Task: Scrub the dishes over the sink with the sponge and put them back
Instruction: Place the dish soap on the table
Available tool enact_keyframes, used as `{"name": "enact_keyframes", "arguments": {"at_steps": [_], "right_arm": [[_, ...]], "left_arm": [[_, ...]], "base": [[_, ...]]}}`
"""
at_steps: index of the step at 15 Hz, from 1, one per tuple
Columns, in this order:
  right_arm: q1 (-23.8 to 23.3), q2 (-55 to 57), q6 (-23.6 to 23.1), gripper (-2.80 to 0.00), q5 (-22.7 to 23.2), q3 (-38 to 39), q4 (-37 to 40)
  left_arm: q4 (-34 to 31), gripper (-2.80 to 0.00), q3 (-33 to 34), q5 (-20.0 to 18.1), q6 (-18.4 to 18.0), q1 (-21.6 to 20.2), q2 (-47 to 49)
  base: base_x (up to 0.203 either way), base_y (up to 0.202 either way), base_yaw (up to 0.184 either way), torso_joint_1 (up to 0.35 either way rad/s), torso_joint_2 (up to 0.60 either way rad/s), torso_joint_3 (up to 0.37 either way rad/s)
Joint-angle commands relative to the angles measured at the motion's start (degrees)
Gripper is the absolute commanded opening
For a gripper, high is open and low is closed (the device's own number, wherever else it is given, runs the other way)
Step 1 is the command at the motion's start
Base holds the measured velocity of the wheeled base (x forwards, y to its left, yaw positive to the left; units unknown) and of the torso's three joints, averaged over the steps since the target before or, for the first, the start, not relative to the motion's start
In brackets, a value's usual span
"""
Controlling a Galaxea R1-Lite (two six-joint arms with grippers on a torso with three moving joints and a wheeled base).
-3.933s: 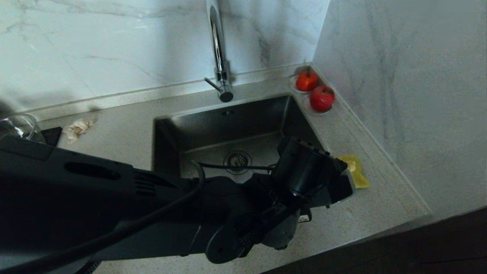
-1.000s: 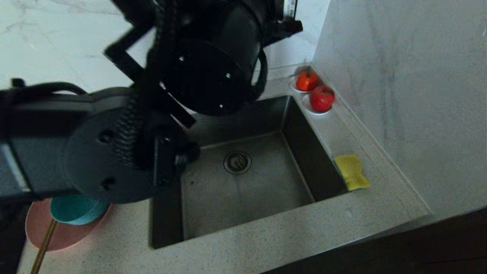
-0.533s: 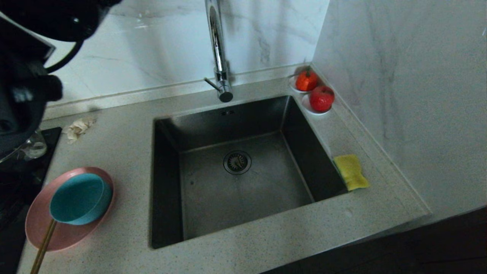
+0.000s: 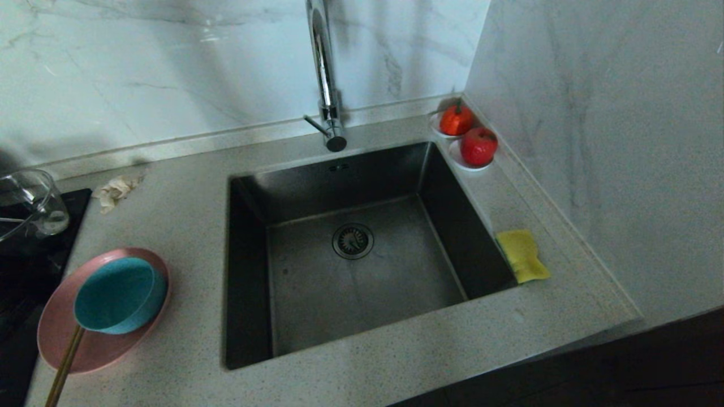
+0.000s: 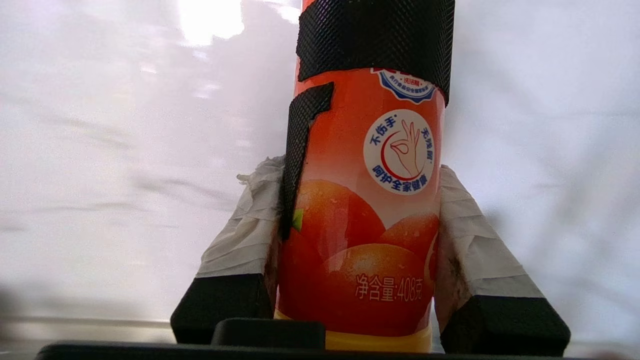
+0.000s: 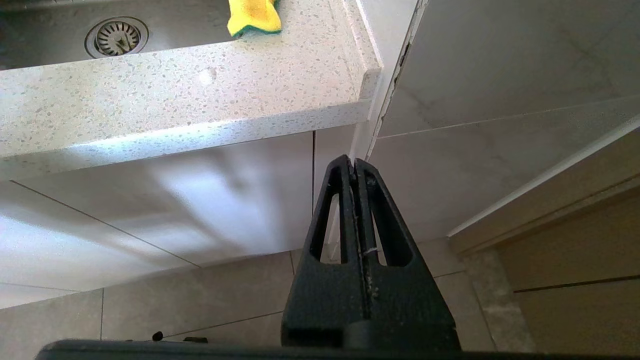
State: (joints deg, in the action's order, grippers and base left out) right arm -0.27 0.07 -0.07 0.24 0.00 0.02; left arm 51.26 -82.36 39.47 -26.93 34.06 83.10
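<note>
A pink plate (image 4: 68,350) lies on the counter left of the sink (image 4: 396,282), with a teal bowl (image 4: 116,294) standing in it and chopsticks (image 4: 63,367) resting on its near rim. The yellow sponge (image 4: 523,254) lies on the counter at the sink's right edge, and it also shows in the right wrist view (image 6: 253,15). My left gripper (image 5: 355,170) is out of the head view. It is shut on an orange dish-soap bottle (image 5: 365,225), held in front of the white wall. My right gripper (image 6: 354,162) hangs shut and empty below the counter's front edge.
A chrome faucet (image 4: 323,73) rises behind the sink. A glass cup (image 4: 31,198) and a paper wad (image 4: 116,189) sit at the back left beside a black cooktop (image 4: 22,271). Two red fruits (image 4: 478,146) on saucers fill the back right corner, against the wall.
My left arm rose from the sink's right side near the sponge, swung up and to the left, and left the head view. The plate, bowl and chopsticks are now uncovered.
</note>
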Motion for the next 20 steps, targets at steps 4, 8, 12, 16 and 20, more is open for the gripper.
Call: {"name": "enact_keyframes", "arguments": {"at_steps": [4, 8, 12, 16, 20], "right_arm": [[0.0, 0.0, 0.0, -2.8, 0.0, 0.0, 0.0], [0.0, 0.0, 0.0, -2.8, 0.0, 0.0, 0.0], [0.0, 0.0, 0.0, -2.8, 0.0, 0.0, 0.0], [0.0, 0.0, 0.0, -2.8, 0.0, 0.0, 0.0], [0.0, 0.0, 0.0, -2.8, 0.0, 0.0, 0.0]], "left_arm": [[2.9, -2.8, 9.9, 1.9, 0.5, -12.2, -4.2], [5.8, -2.8, 13.5, 4.2, 0.7, -19.9, -4.1], [5.9, -2.8, 15.9, 5.0, 1.0, -25.5, -1.2], [5.8, -2.8, 14.7, 4.7, 1.3, -28.5, 5.5], [5.8, -2.8, 13.0, 4.9, 3.6, -33.1, 11.3]], "base": [[0.0, 0.0, 0.0, 0.0, 0.0, 0.0], [0.0, 0.0, 0.0, 0.0, 0.0, 0.0], [0.0, 0.0, 0.0, 0.0, 0.0, 0.0], [0.0, 0.0, 0.0, 0.0, 0.0, 0.0], [0.0, 0.0, 0.0, 0.0, 0.0, 0.0]]}}
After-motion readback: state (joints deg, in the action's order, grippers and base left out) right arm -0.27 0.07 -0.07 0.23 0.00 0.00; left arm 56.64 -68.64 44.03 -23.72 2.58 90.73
